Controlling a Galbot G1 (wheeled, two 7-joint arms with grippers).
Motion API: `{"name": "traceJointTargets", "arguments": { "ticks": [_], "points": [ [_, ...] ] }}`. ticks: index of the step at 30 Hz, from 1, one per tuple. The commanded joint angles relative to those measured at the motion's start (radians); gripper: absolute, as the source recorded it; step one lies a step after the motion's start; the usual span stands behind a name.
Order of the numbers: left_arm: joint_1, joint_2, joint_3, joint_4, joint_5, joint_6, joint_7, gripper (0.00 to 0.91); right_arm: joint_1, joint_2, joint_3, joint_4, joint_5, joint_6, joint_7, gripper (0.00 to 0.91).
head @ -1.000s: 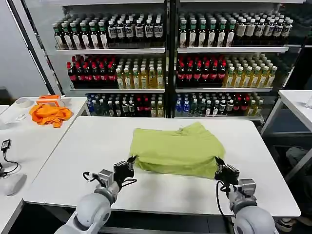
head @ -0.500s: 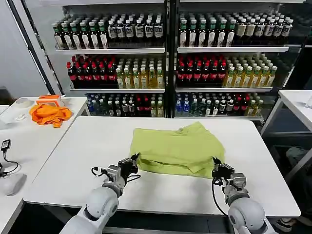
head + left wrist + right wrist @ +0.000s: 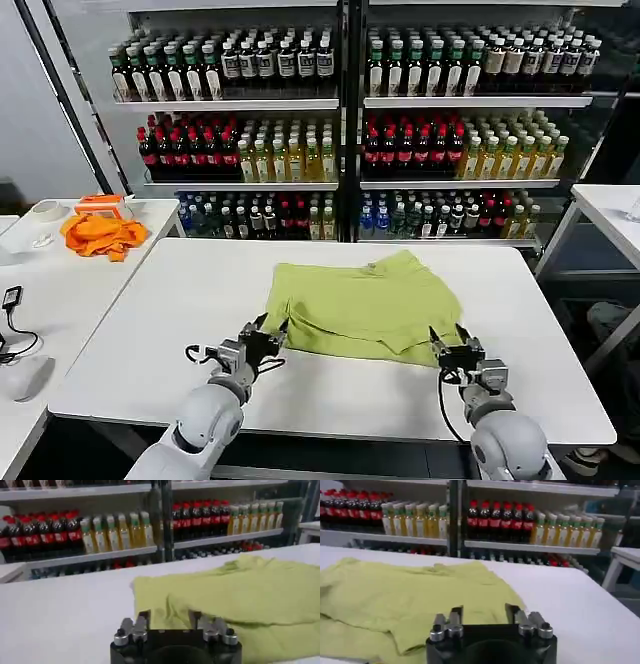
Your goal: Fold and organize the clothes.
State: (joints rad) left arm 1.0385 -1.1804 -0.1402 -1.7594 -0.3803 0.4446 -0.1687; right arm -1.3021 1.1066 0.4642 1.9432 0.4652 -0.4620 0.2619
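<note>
Shirt (image 3: pixel 367 308) lies folded on the bench (image 3: pixel 150 330), between the open, empty left hand (image 3: pixel 262 338) at eight o'clock and right hand (image 3: pixel 452 347) at four o'clock.

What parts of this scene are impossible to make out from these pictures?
- Underside and inner folds of the lime T-shirt: covered by its own top layer, head view.
- Lower part of the left gripper's black body: cut off by the frame's bottom edge, left wrist view.
- Bottle labels: too small, head view.
</note>
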Motion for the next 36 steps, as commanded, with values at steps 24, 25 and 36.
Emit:
{"name": "traceJointTargets", "arguments": {
  "ticks": [24,25,36],
  "points": [
    [-0.016,-0.009,0.014,0.08,-0.005,-0.009,0.013,0.05,-0.028,0.012,-0.007,-0.031,0.114,-0.042,0.004,0.0],
    [-0.014,-0.008,0.013,0.079,-0.005,-0.009,0.015,0.05,-0.029,0.011,-0.006,-0.029,0.113,-0.042,0.003,0.0],
    [0.014,0.005,0.004,0.054,-0.005,-0.01,0.02,0.04,-0.045,0.002,0.006,-0.021,0.113,-0.037,-0.002,0.0]
  ]
}}
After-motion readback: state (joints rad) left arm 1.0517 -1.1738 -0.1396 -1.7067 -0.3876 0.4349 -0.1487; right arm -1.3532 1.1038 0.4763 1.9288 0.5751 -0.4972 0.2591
